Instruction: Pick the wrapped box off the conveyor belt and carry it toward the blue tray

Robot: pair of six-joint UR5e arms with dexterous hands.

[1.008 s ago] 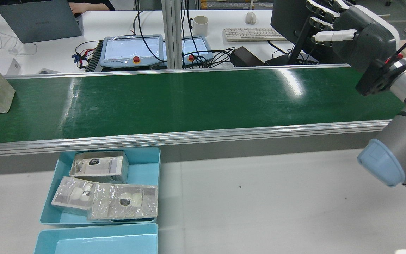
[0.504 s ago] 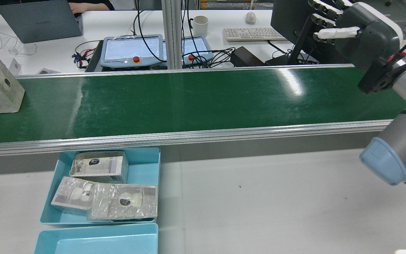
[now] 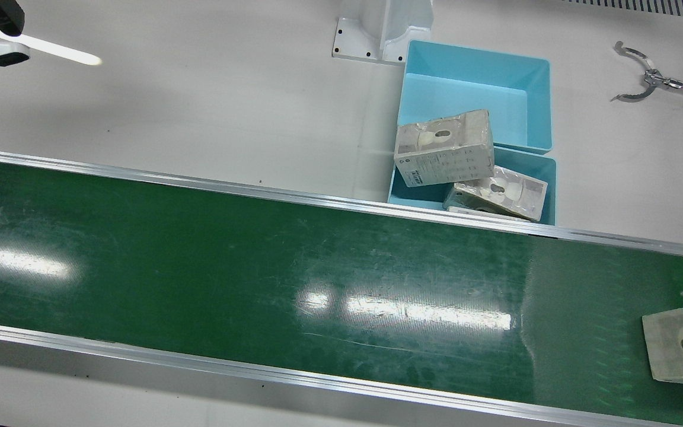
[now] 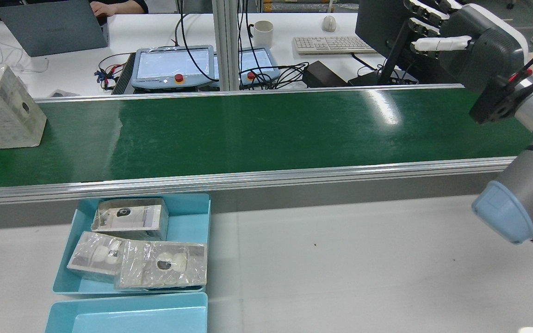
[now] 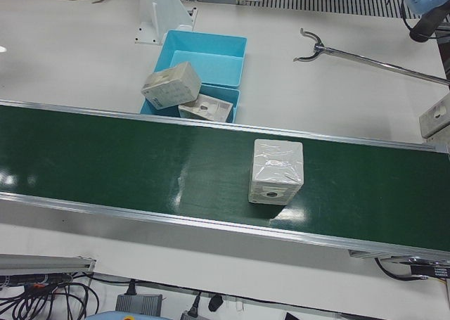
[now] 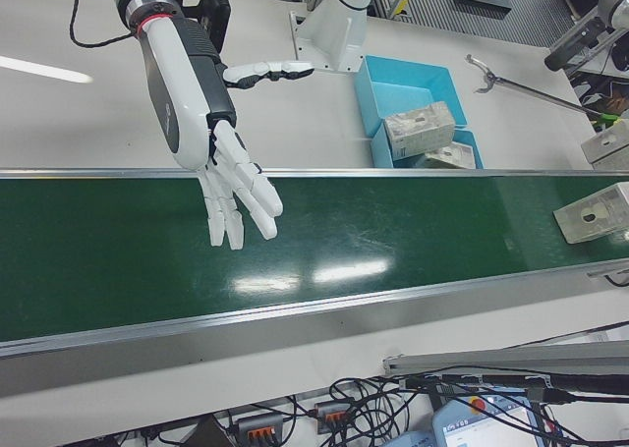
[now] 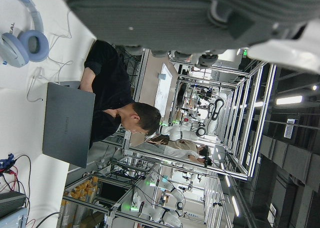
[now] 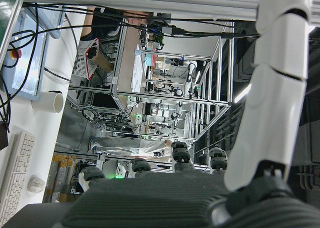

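Wrapped box riding further along the belt, my hands empty.

The wrapped box (image 4: pixel 5 107) has slid further in from the rear view's left edge on the green conveyor belt (image 4: pixel 257 129), well apart from my right hand (image 6: pixel 231 187). That hand has barely moved; it hangs above the belt, fingers (image 6: pixel 239 199) spread wide. My left hand's fingers I cannot tell. The blue tray (image 4: pixel 191 223) holds three boxes.

We take the conveyor belt (image 4: pixel 266 134) as reference. In the rear view, the wrapped box (image 4: pixel 5 107) stands on its far-left end. The tray (image 4: pixel 192 222) lies just before it, holding three boxes (image 4: pixel 130 217). The right hand (image 6: pixel 231 187) hangs above it.
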